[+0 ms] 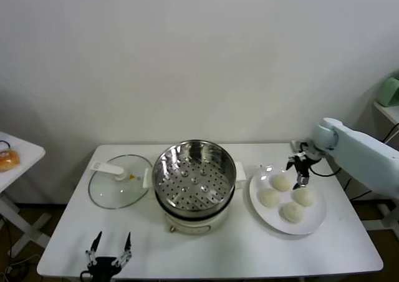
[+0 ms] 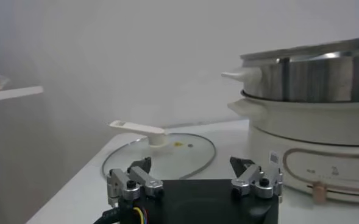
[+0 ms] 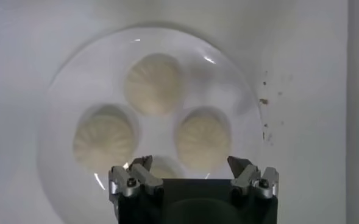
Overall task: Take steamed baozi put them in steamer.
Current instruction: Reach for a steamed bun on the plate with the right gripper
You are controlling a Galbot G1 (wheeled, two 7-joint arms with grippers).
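Four off-white baozi lie on a round white plate (image 1: 317,214) at the right: one at the back (image 1: 281,182), one on the left (image 1: 269,197), one on the right (image 1: 303,196), one at the front (image 1: 292,212). My right gripper (image 1: 298,173) hangs open and empty just above the plate's back edge. In the right wrist view the gripper (image 3: 190,163) is open over the plate (image 3: 75,91), with three baozi (image 3: 153,84) in full view and another half hidden under it. The steel steamer (image 1: 193,176) stands mid-table with nothing on its tray. My left gripper (image 1: 109,252) is open and empty at the front left.
A glass lid (image 1: 118,182) with a white handle lies flat left of the steamer, also in the left wrist view (image 2: 161,152) beside the steamer (image 2: 313,122). A small side table (image 1: 15,170) with an orange thing stands far left. A green object (image 1: 389,92) sits far right.
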